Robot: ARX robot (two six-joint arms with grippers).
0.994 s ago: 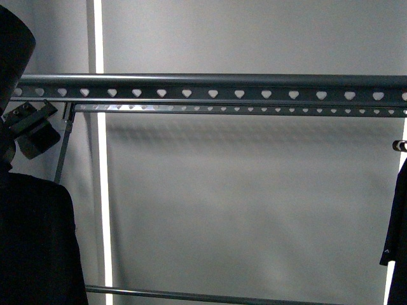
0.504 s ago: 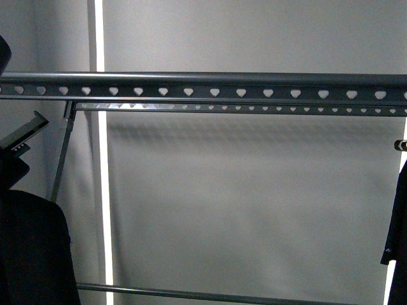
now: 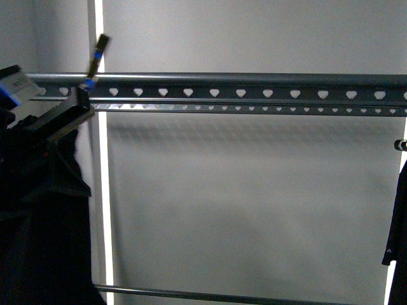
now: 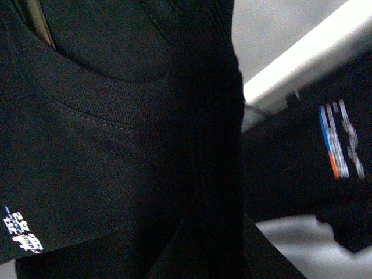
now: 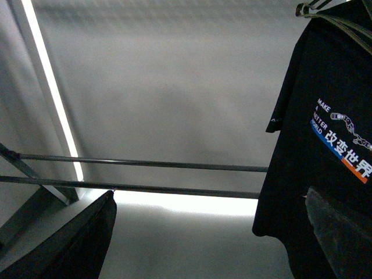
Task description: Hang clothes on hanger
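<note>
The clothes (image 3: pixel 44 222), a black T-shirt, hang in a dark bundle at the far left below the hanger's rail. My left gripper (image 3: pixel 68 115) is shut on them just under the rail. The hanger (image 3: pixel 254 93) is a grey rack whose long rail carries a row of heart-shaped holes. The left wrist view is filled by the shirt's ribbed collar (image 4: pixel 104 99), white characters (image 4: pixel 23 233) and a blue-orange stripe (image 4: pixel 334 142); the jaws are buried in cloth. My right gripper (image 5: pixel 209 244) stands open on empty air, with one finger (image 5: pixel 75 244) low at each side.
A second black printed T-shirt (image 5: pixel 325 145) hangs at the far right (image 3: pixel 397 235). Two thin lower rack bars (image 5: pixel 145 163) cross in front of the grey wall. A thin blue-banded stick (image 3: pixel 95 60) pokes above the rail near my left arm.
My left arm has risen and moved right with the clothes, from below the rail up to rail height. The rack and the shirt at the right have stayed put.
</note>
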